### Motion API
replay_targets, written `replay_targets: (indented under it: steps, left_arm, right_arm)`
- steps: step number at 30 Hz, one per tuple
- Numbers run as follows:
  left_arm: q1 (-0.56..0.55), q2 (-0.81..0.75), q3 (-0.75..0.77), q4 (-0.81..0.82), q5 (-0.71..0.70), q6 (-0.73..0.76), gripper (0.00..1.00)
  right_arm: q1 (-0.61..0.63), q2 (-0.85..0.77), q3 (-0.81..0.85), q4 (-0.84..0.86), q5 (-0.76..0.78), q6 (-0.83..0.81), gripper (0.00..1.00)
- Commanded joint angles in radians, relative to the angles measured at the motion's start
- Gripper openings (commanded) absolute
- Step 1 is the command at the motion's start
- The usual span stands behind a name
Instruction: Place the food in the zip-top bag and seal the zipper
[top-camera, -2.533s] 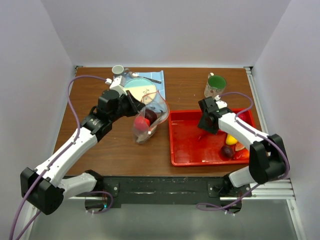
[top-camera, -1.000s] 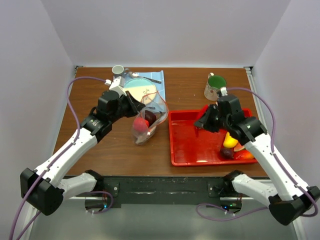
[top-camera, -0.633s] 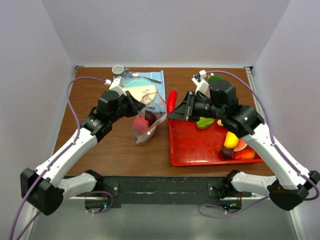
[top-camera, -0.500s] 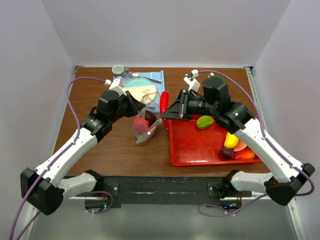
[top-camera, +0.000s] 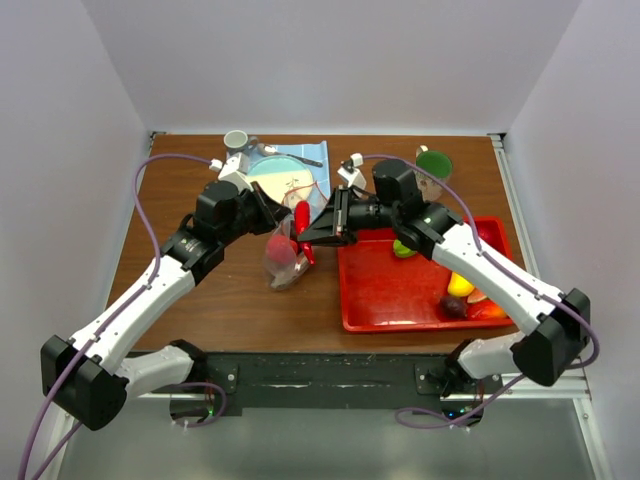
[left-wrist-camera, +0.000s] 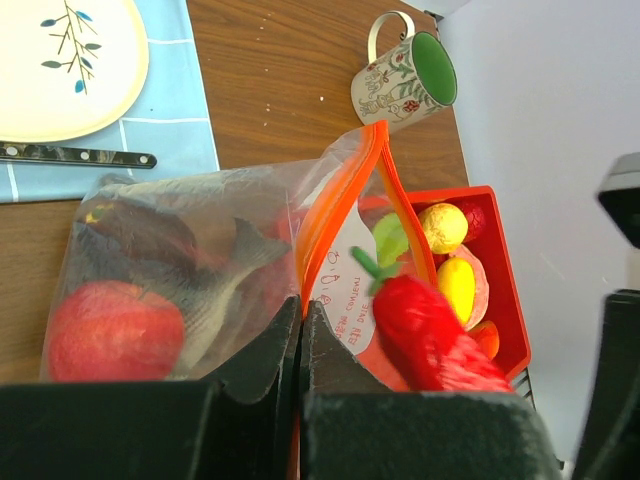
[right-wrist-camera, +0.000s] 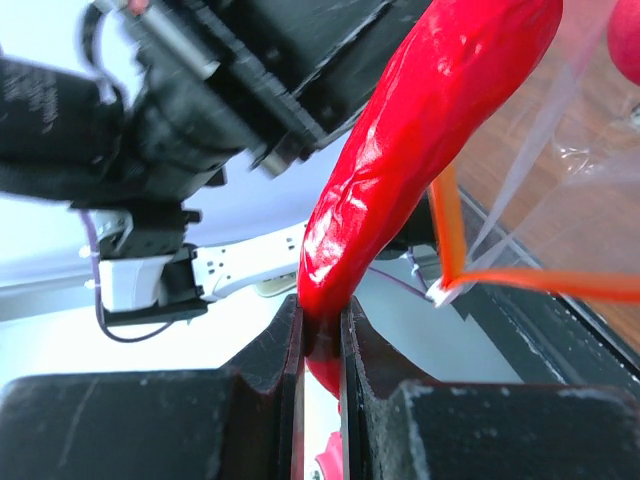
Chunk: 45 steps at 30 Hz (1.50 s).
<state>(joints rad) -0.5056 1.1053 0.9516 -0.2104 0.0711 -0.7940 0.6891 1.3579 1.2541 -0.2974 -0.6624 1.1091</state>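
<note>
The clear zip-top bag (top-camera: 283, 262) stands on the table with a red apple-like piece (left-wrist-camera: 108, 330) and a dark piece (left-wrist-camera: 150, 232) inside. My left gripper (top-camera: 270, 211) is shut on the bag's mouth edge (left-wrist-camera: 300, 312) and holds it open. Its orange-red zipper (left-wrist-camera: 342, 198) spreads in a V. My right gripper (top-camera: 314, 235) is shut on a red chili pepper (top-camera: 302, 219) and holds it at the bag's mouth; the pepper also shows in the right wrist view (right-wrist-camera: 430, 130). More food lies in the red tray (top-camera: 390, 300): green (top-camera: 403, 248), yellow (top-camera: 459, 285) and dark purple (top-camera: 455, 305) pieces.
A patterned plate (top-camera: 280, 180) with a knife (left-wrist-camera: 75, 155) lies on a blue cloth behind the bag. A small white cup (top-camera: 236, 140) stands at the back left. A green-filled mug (top-camera: 432, 165) stands behind the tray.
My right arm has lifted the red pepper out of the tray and swung it left to the bag's mouth. The left arm and bag have not moved.
</note>
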Motion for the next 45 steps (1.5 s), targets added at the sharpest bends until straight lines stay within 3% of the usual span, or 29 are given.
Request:
replay_targets:
  steps: [1, 8, 12, 16, 21, 24, 26, 29, 34, 45]
  left_arm:
    - [-0.004, -0.025, 0.03, 0.028, 0.001, -0.014, 0.0]
    - [-0.005, -0.053, 0.006, 0.023, -0.001, -0.017, 0.0]
    - [-0.005, -0.056, -0.011, 0.034, 0.009, -0.025, 0.0]
    - [-0.005, -0.053, -0.014, 0.039, 0.01, -0.028, 0.0]
    - [-0.004, -0.05, -0.01, 0.039, -0.004, -0.027, 0.0]
    - [-0.005, -0.047, -0.011, 0.042, -0.013, -0.027, 0.0]
    - [-0.013, -0.053, 0.012, 0.025, -0.066, 0.001, 0.0]
    - [-0.047, -0.09, 0.041, -0.012, -0.18, 0.047, 0.0]
    - [-0.047, -0.05, 0.096, -0.061, -0.131, 0.078, 0.0]
    - [-0.045, -0.071, 0.058, -0.052, -0.076, 0.084, 0.0]
  right_arm:
    - [0.0, 0.049, 0.039, 0.034, -0.04, 0.002, 0.04]
    - [-0.053, 0.106, 0.122, -0.144, 0.118, -0.08, 0.16]
    - [-0.054, 0.151, 0.226, -0.23, 0.253, -0.121, 0.49]
    - [-0.033, 0.19, 0.278, -0.262, 0.28, -0.141, 0.69]
    - [-0.028, 0.104, 0.326, -0.387, 0.444, -0.241, 0.7]
    - [-0.028, -0.012, 0.308, -0.526, 0.709, -0.319, 0.7]
    - [-0.028, -0.094, 0.224, -0.597, 0.889, -0.35, 0.72]
    - [-0.043, -0.153, 0.075, -0.632, 1.012, -0.348, 0.78]
    - [-0.275, -0.143, -0.172, -0.478, 0.871, -0.364, 0.79]
    - [-0.35, 0.032, -0.312, -0.238, 0.94, -0.221, 0.95]
